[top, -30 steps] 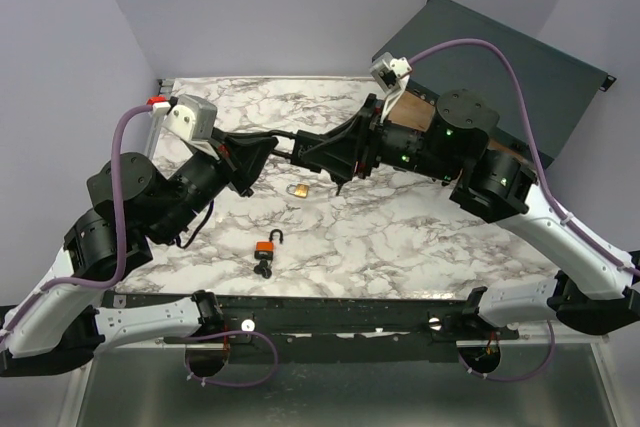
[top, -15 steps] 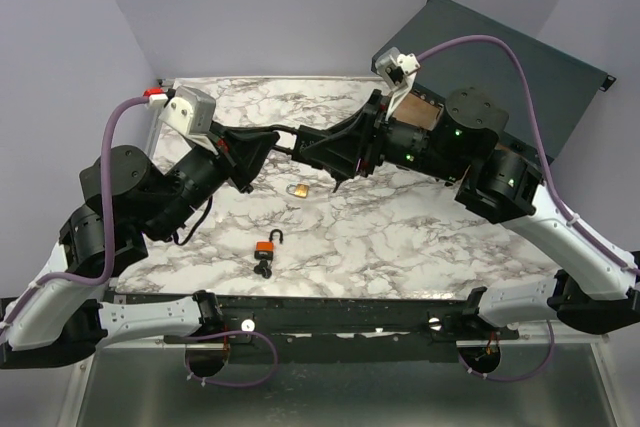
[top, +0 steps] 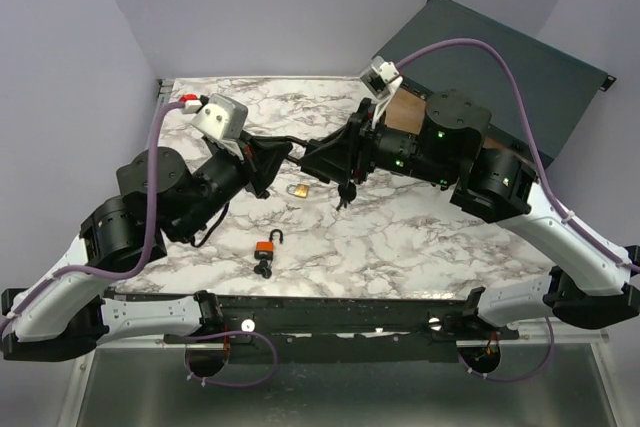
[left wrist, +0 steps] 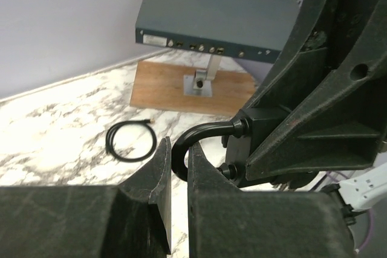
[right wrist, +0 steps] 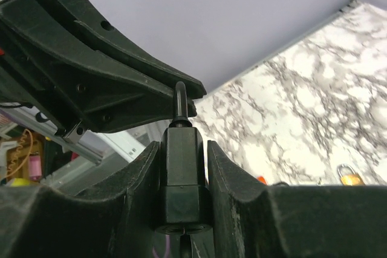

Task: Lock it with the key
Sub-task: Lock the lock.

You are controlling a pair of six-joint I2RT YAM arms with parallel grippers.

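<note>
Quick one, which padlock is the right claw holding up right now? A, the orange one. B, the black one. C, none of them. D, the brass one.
B: in the right wrist view, the right claw is clamped on the body of the black padlock, while the orange padlock and the brass padlock lie on the table.

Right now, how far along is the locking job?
Done: the black padlock is off the table, its body in the right gripper, its shackle pinched by the left gripper. In hand: it hangs between both arms. Left: I cannot tell whether the shackle is seated; the orange padlock lies open.
</note>
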